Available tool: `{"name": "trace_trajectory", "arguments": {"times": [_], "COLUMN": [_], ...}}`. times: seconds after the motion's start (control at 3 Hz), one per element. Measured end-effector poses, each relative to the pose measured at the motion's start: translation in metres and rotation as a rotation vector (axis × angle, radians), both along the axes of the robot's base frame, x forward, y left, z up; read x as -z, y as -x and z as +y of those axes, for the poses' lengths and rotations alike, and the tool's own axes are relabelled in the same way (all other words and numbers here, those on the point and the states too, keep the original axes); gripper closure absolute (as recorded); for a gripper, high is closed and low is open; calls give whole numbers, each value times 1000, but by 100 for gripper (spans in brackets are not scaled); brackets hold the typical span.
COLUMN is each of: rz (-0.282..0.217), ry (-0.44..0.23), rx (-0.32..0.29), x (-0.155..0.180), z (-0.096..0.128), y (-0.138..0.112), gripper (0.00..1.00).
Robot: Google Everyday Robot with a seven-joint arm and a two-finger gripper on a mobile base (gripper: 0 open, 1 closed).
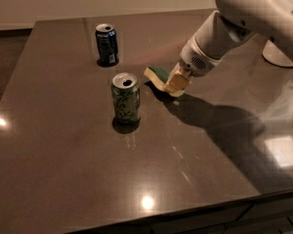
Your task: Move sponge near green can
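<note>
The green can (125,97) stands upright left of the table's middle, light green with dark swirls and a silver top. The sponge (156,75) has a dark green top on pale yellow foam. It is tilted and held just above the table, a short way right of the can and a little behind it. My gripper (175,83) comes in from the upper right on the white arm (234,23) and is shut on the sponge's right end.
A dark blue can (107,44) stands upright behind the green can. A white rounded base (283,52) sits at the table's far right edge. The dark glossy table (136,179) ends near the bottom and at the left.
</note>
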State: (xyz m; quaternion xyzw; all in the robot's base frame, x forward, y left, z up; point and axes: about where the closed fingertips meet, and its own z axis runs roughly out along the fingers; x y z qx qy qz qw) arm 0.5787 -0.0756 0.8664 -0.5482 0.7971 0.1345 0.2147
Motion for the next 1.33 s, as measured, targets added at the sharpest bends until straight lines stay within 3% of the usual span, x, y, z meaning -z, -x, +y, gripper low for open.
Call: {"name": "trace_trajectory", "arguments": {"times": [0.33,0.67,1.33], "rz": [-7,-10,-10], "ry": [9,11,-1], "rx": [-34,-79,-139], "x": [0,-1,3], "z": [3,13,26], "y": [18,41,70], "gripper": [100,84,37]}}
